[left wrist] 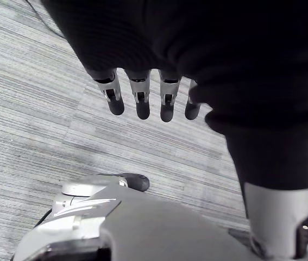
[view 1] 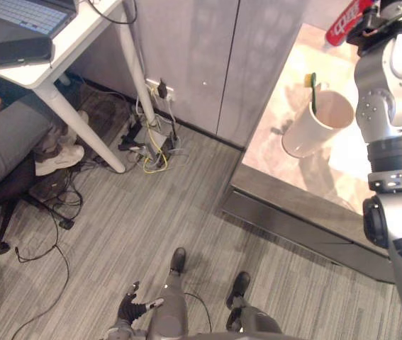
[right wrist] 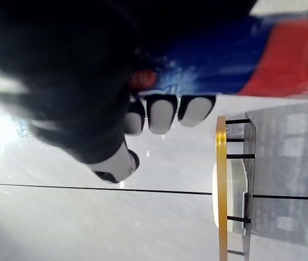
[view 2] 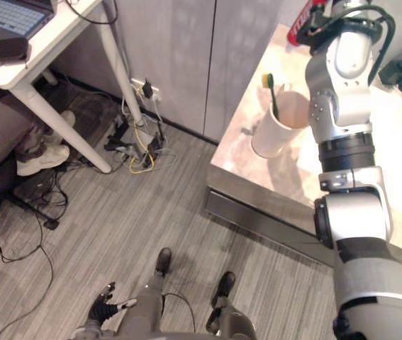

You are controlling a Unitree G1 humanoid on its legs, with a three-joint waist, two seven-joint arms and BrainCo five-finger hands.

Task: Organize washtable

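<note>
On the pale marble washtable [view 1: 293, 177] stands a white cup [view 1: 307, 134] holding a green toothbrush [view 1: 313, 92]; beyond it the right hand [right wrist: 159, 114] is curled round a red-and-blue toothpaste tube [right wrist: 284, 60]; the left hand [left wrist: 143, 100] hangs above the grey carpet [left wrist: 34, 109], fingers straight.

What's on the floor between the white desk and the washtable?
Left eye view: a tangle of cables lies by the desk; from there to the washtable the carpet is bare.
</note>
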